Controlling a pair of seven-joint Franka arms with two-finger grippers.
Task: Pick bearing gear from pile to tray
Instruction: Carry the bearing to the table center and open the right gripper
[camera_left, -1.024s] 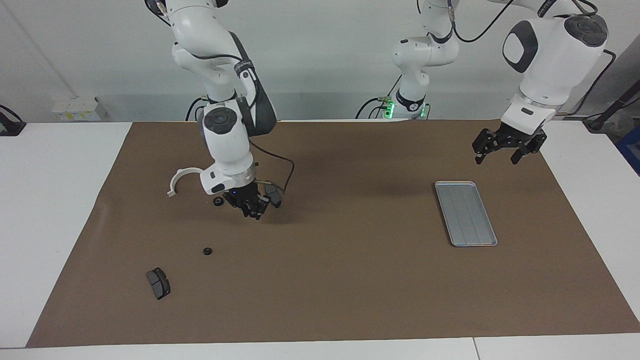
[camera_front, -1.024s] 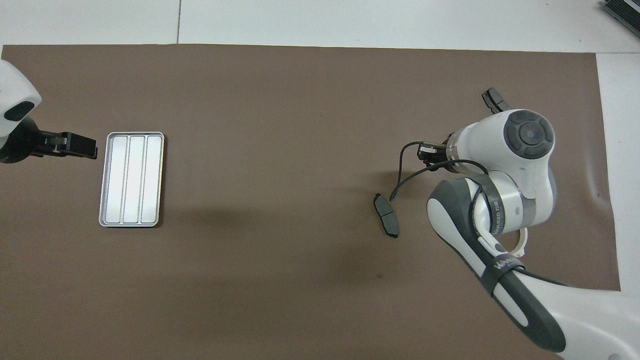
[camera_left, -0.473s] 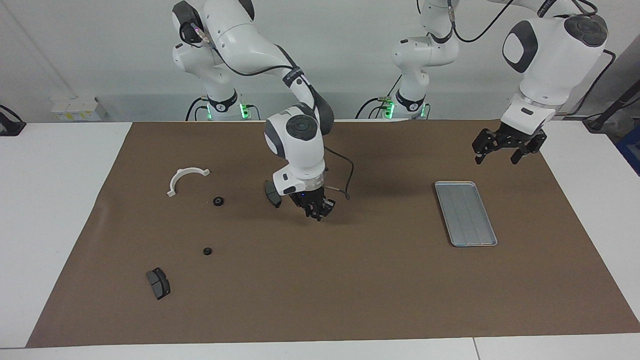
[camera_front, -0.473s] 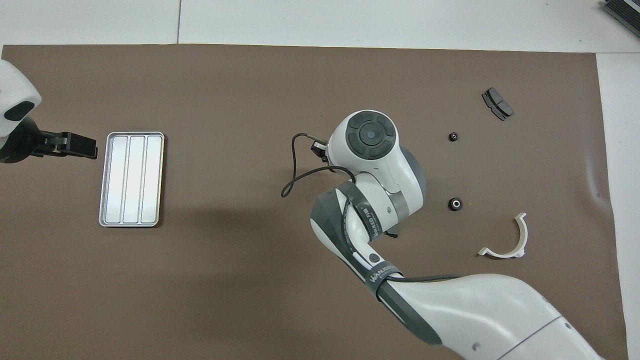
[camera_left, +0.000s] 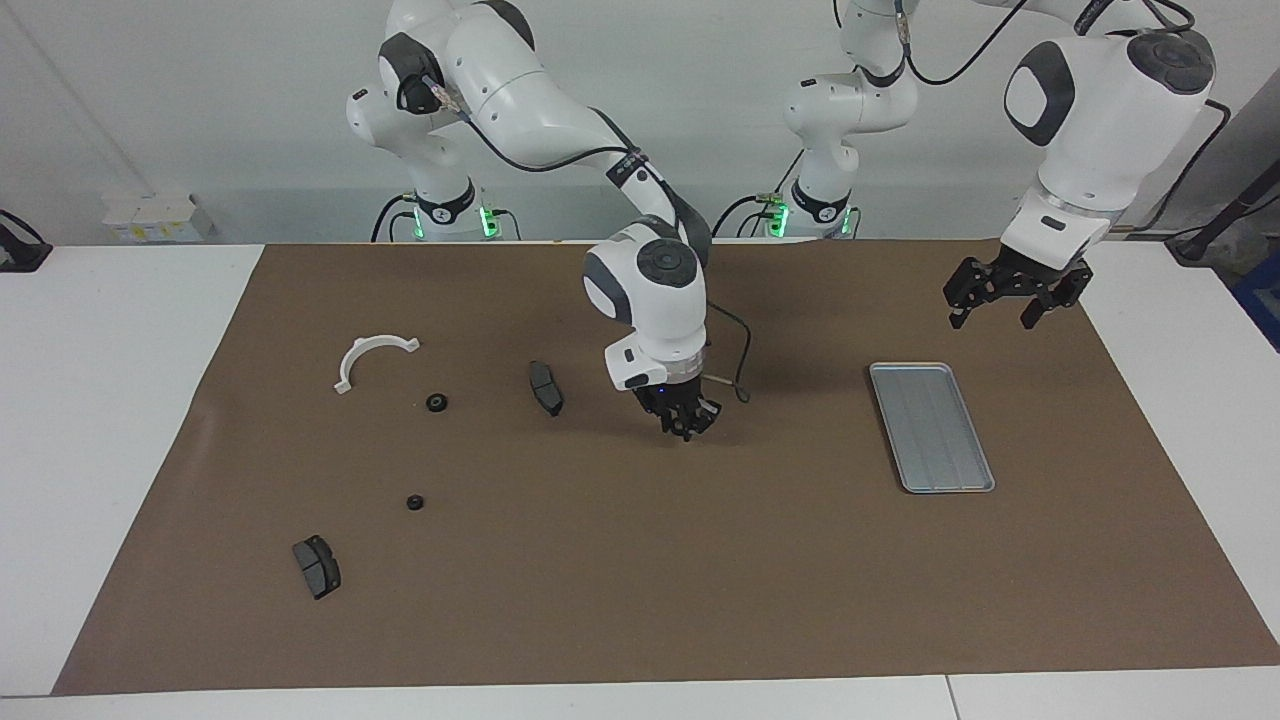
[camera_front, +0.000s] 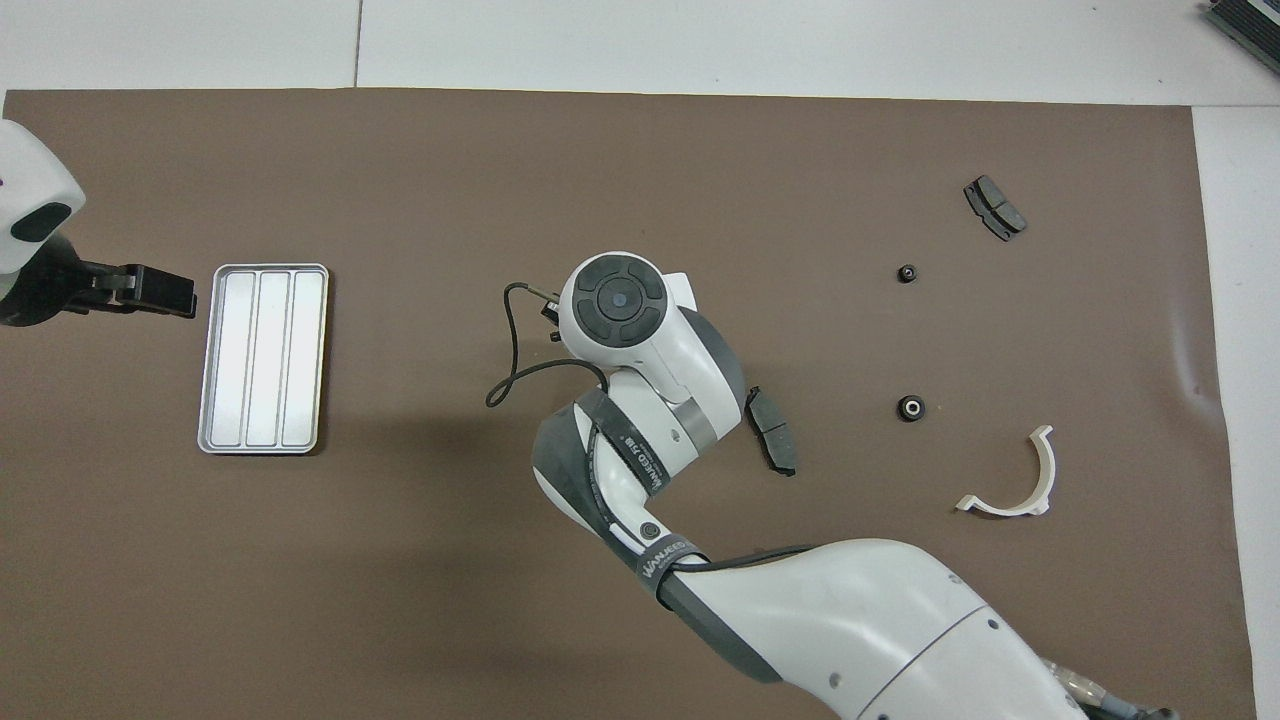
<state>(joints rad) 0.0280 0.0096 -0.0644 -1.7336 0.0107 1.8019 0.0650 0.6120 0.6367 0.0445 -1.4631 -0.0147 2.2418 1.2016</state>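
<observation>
The pile lies scattered at the right arm's end of the mat. It holds two black gears (camera_left: 436, 403) (camera_left: 413, 502), also seen in the overhead view (camera_front: 910, 407) (camera_front: 906, 272). My right gripper (camera_left: 686, 428) hangs over the bare middle of the mat, between the pile and the tray. Its fingers are pinched together on something small and dark, apparently a gear. Its own wrist (camera_front: 615, 300) hides it from above. The silver tray (camera_left: 932, 427) (camera_front: 262, 358) is empty. My left gripper (camera_left: 993, 318) (camera_front: 185, 297) waits open over the mat beside the tray.
Two dark brake pads (camera_left: 545, 387) (camera_left: 317, 566) and a white curved bracket (camera_left: 372, 358) lie with the pile; they also show in the overhead view (camera_front: 773, 430) (camera_front: 994, 207) (camera_front: 1020, 480). A brown mat (camera_left: 700, 580) covers the table.
My right gripper has moved away from the pile beside the brake pad and swung toward the tray, now over the middle of the mat. The left arm has not moved.
</observation>
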